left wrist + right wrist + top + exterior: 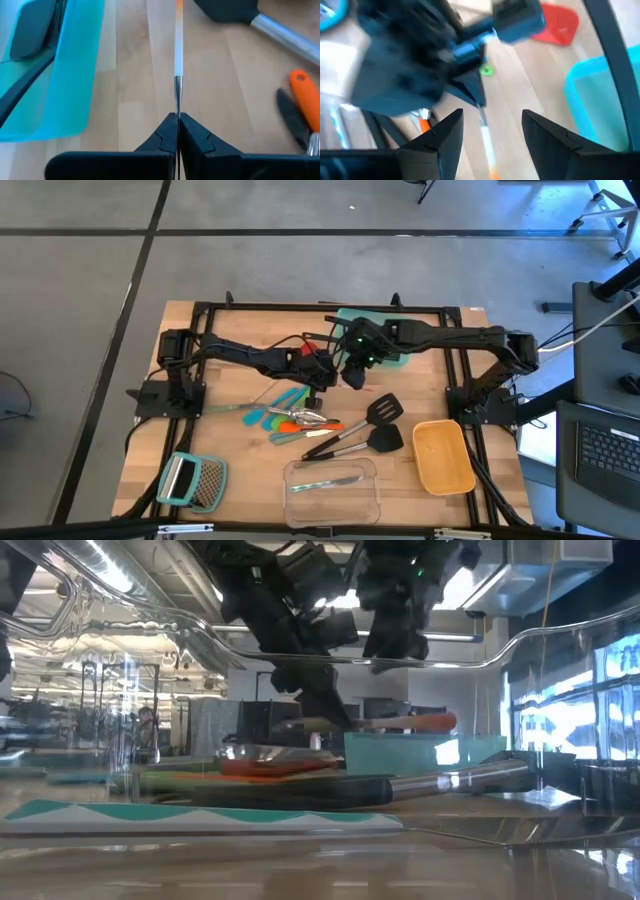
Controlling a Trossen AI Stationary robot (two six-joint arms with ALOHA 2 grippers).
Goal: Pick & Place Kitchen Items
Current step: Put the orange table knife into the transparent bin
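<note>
arms: two, matte black, jointed | cables: black, along links | right wrist: green light | left claw (178, 131): black wedge-shaped fingertips

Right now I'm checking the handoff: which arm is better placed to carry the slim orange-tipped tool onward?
Left. Its left gripper is shut on the slim tool, while the right gripper stands open near it, holding nothing.
</note>
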